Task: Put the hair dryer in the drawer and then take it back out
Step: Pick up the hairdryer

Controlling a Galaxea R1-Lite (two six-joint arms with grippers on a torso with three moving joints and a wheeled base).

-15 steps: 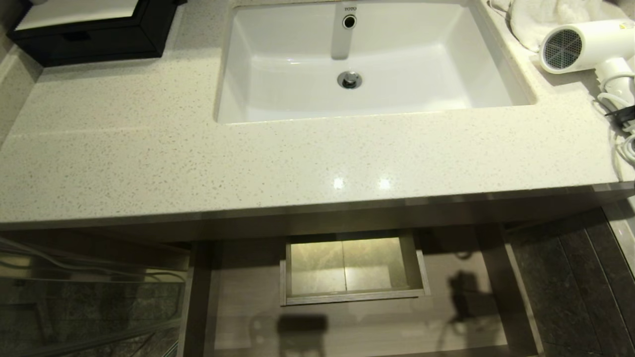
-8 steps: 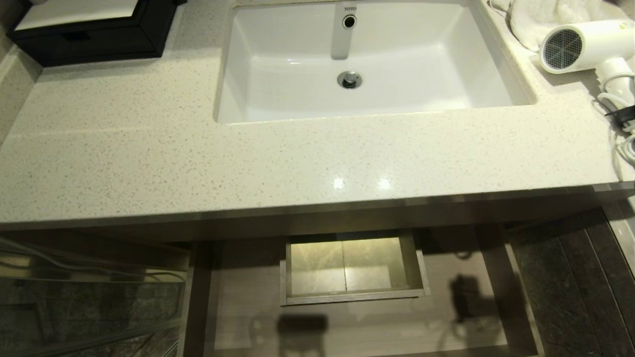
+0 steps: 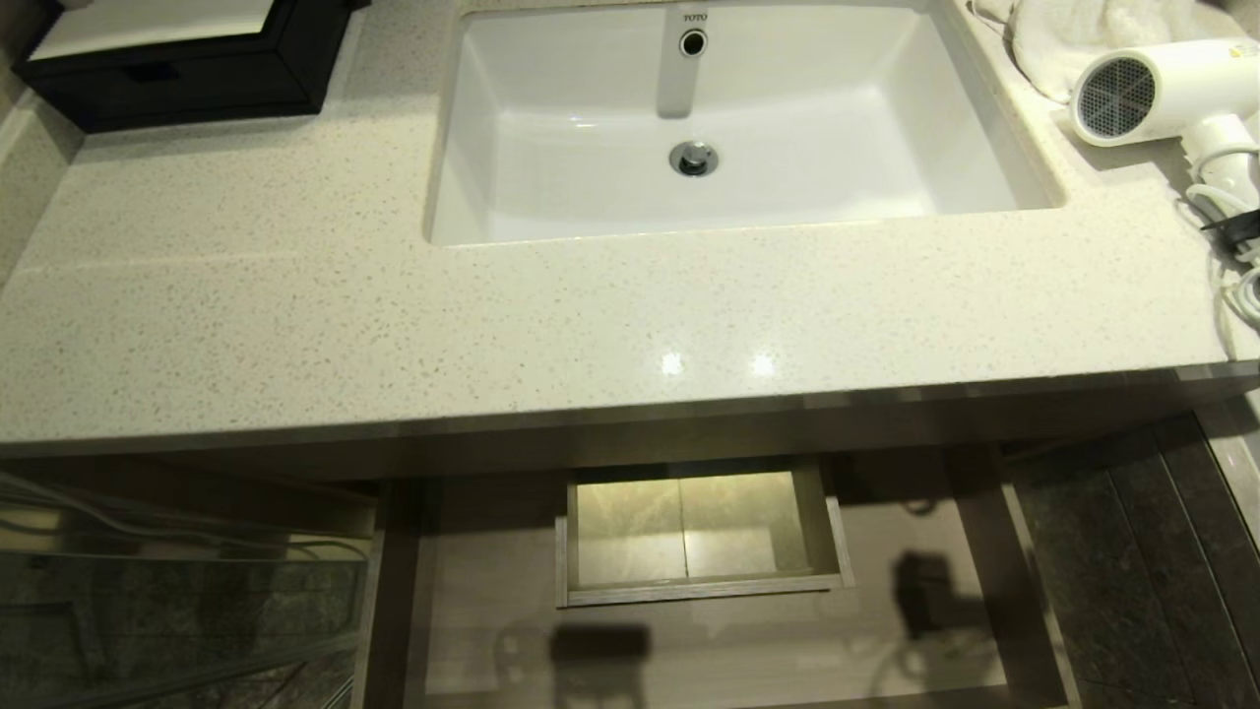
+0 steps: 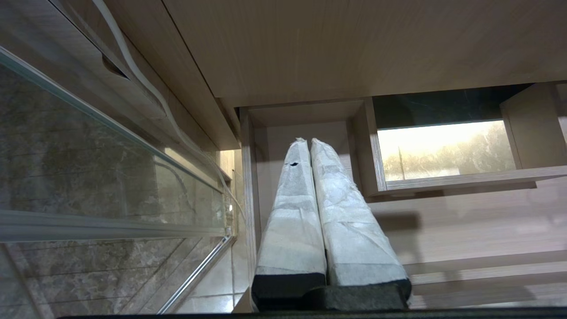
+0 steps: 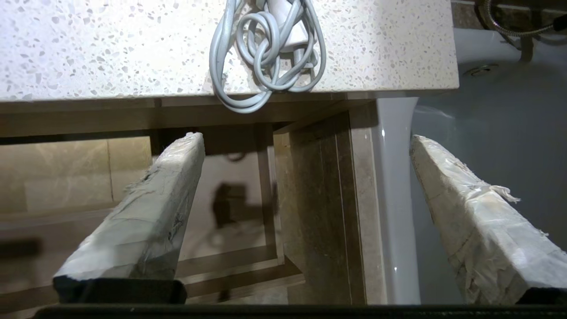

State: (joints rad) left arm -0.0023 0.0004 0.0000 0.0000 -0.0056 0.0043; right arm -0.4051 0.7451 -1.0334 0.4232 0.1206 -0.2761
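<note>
Dryer (image 3: 1152, 94) lay on the counter (image 3: 591, 315) beside the sink (image 3: 728, 128); I judged it light, rigid, slick, best gripped by its handle. Right gripper (image 5: 305, 221) gaped wide, empty.

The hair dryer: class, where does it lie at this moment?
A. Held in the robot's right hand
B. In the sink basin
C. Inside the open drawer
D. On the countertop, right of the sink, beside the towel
D: the head view shows the hair dryer lying on the countertop to the right of the sink, next to the towel, while the open drawer holds no dryer.
</note>
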